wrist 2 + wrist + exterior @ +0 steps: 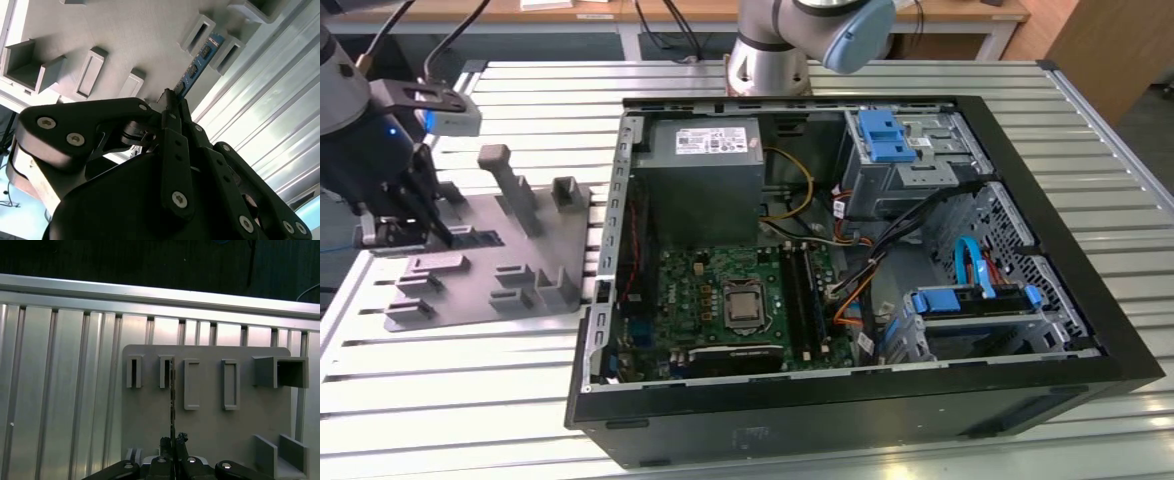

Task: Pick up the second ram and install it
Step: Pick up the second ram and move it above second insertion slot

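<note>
Clamps shut on the second ram (200, 62) with the gripper (171, 98), edge-up in the holder tray's (135, 35) slot, likely to avoid bending the board.

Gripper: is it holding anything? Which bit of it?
Yes. The gripper pinches the second ram, the thin blue-green strip, by its flat sides. The strip's far end sits among the posts of the grey holder tray.

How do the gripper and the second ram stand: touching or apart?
Touching. In the second wrist view the gripper is shut on the near end of the second ram, with no gap showing.
</note>
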You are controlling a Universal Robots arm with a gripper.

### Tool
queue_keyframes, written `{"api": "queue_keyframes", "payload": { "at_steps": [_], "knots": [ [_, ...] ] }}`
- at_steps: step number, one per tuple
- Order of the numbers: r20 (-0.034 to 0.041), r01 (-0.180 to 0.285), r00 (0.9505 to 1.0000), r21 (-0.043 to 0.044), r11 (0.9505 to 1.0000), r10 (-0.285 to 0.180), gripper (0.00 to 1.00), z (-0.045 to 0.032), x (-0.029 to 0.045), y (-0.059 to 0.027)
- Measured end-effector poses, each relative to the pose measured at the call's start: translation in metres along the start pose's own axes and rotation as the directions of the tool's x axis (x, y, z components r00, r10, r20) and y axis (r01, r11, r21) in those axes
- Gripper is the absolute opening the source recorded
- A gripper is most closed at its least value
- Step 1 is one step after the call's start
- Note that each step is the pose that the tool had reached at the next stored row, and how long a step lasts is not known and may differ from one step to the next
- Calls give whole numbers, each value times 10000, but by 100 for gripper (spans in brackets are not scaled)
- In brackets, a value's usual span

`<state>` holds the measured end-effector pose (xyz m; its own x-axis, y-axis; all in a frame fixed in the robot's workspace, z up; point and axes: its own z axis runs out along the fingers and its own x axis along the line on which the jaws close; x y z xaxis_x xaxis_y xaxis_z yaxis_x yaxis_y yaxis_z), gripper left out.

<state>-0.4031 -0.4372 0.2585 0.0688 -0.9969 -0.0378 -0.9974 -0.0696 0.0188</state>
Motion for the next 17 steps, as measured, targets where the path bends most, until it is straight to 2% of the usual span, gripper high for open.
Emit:
{"api": "queue_keyframes", "payload": {
  "at_steps": [17],
  "knots": [
    [18,0,10000,1,10000,0,14,-228,-9,4]
  ]
}}
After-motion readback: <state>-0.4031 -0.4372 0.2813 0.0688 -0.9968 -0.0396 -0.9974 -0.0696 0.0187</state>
